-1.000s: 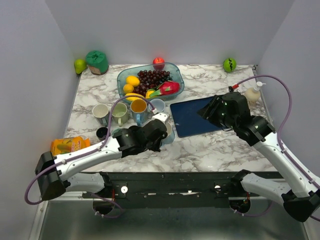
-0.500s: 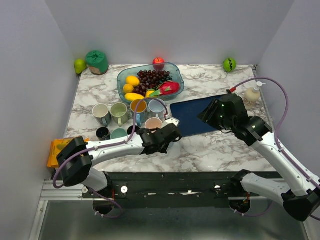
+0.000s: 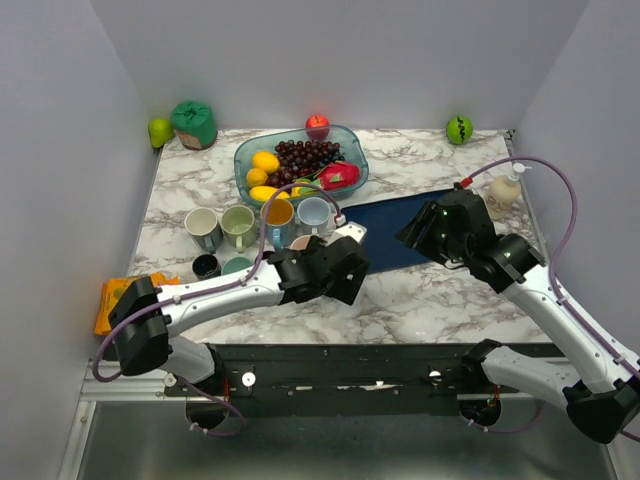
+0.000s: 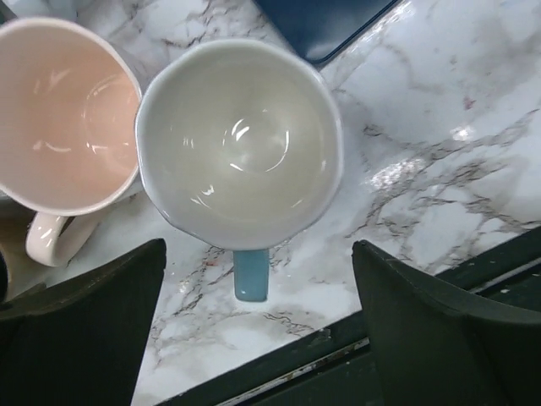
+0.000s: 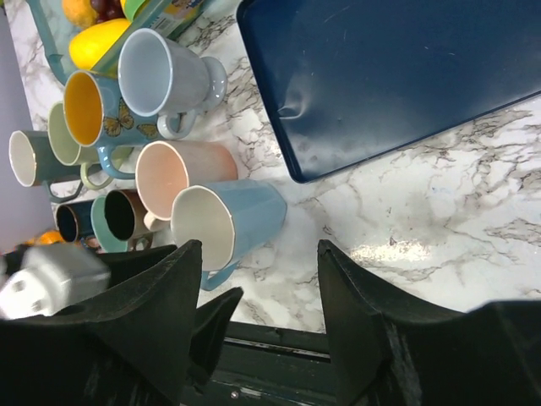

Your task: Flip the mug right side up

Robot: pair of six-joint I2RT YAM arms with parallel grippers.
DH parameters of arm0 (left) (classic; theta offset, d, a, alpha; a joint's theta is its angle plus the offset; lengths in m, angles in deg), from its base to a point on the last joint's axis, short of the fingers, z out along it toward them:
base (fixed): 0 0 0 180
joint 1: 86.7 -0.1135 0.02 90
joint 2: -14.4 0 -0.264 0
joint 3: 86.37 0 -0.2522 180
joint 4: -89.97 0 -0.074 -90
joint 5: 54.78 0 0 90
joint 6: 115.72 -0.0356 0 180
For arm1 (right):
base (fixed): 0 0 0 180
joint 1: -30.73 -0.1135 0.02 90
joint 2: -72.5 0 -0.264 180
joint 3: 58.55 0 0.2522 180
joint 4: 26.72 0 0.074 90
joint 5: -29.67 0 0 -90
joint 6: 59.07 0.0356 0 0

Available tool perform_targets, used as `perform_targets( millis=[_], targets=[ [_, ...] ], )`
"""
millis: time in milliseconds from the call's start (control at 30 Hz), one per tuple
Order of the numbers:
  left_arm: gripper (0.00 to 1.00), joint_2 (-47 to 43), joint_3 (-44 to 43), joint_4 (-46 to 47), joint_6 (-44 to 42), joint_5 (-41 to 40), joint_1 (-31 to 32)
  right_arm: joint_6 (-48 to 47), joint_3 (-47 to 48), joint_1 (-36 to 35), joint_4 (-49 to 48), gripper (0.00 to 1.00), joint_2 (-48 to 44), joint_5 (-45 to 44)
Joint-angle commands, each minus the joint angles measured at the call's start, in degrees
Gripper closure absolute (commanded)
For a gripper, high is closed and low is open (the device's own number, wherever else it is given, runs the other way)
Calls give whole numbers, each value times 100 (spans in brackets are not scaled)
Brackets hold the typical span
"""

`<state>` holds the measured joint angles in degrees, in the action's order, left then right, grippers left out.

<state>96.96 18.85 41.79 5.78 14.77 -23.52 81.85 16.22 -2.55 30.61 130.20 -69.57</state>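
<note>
Squarely beneath the spread left gripper [image 4: 258, 249], mug [image 4: 239, 144] upright

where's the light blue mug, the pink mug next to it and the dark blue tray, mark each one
light blue mug [image 4: 239, 139], left wrist view, inside bottom of the cup
pink mug [image 4: 68, 110], left wrist view, inner wall
dark blue tray [image 5: 406, 68], right wrist view, bare flat surface
</note>
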Motion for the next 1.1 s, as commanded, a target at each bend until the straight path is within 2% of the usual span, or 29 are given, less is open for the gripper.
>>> perform_targets(
  millis=[0,200,333,467,667,867,1067],
  targets=[
    [1,-627,-788,-618,-13,-258,142,-38,174,-12,292,34,-83,-289],
    [1,-1610,-1307,-1058,-56,-389,142,-371,411,-12,371,31,-223,-430],
    [1,-2323,-1685,-1427,-285,-934,151,-740,517,-12,301,30,-521,-675],
    [1,-2999,-2132,-1822,-505,-1093,142,-1153,683,-12,266,28,-882,-773],
    [1,-3693,-2476,-1929,-646,-1251,142,-1461,1079,-21,371,24,-1277,-791],
    [1,-3976,-2950,-1867,-865,-1462,142,-1804,1816,-12,266,14,-1445,-246],
    [1,-3889,-3241,-1920,-1147,-1506,151,-1813,2055,-12,2,5,-1401,203]
  ],
)
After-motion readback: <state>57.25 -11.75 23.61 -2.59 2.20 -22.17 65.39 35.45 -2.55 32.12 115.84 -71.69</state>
